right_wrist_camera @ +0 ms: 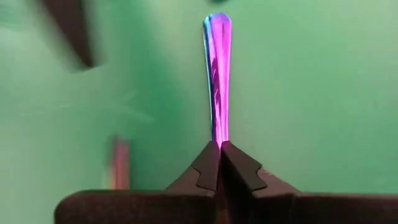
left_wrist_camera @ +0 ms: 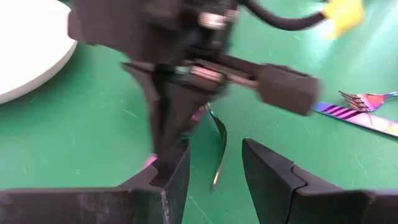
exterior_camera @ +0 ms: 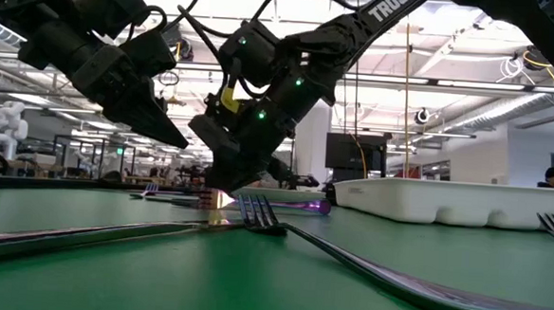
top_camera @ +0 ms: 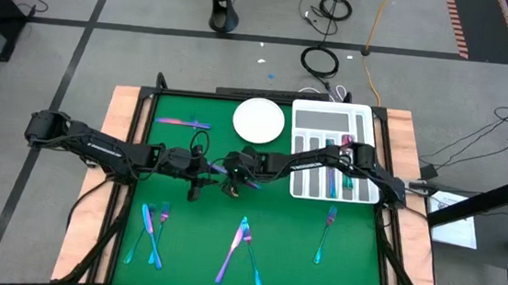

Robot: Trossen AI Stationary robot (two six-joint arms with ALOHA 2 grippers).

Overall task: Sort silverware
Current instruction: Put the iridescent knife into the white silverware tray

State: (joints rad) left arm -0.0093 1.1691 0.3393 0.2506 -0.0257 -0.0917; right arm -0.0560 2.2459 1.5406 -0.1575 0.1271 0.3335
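On the green mat [top_camera: 273,236], a white round plate [top_camera: 259,120] sits at upper centre of the high view and a white slotted tray [top_camera: 336,152] at upper right, with a few pieces already lying in its slots. Loose silverware is scattered about: three pieces at lower left [top_camera: 151,233], a pair at lower centre [top_camera: 240,249], a single fork [top_camera: 325,232] at lower right, and a pair [top_camera: 182,122] at upper left. Both arms crowd the middle of the mat. The right gripper [right_wrist_camera: 219,149] has its fingers pressed together on the end of one slim iridescent piece [right_wrist_camera: 217,74], whose long axis runs straight away from the fingers in the right wrist view; it sits at mid-frame in the high view. The left gripper [left_wrist_camera: 214,171] hovers just beside it, fingers spread and holding nothing, the right arm's wrist blocking most of its view.
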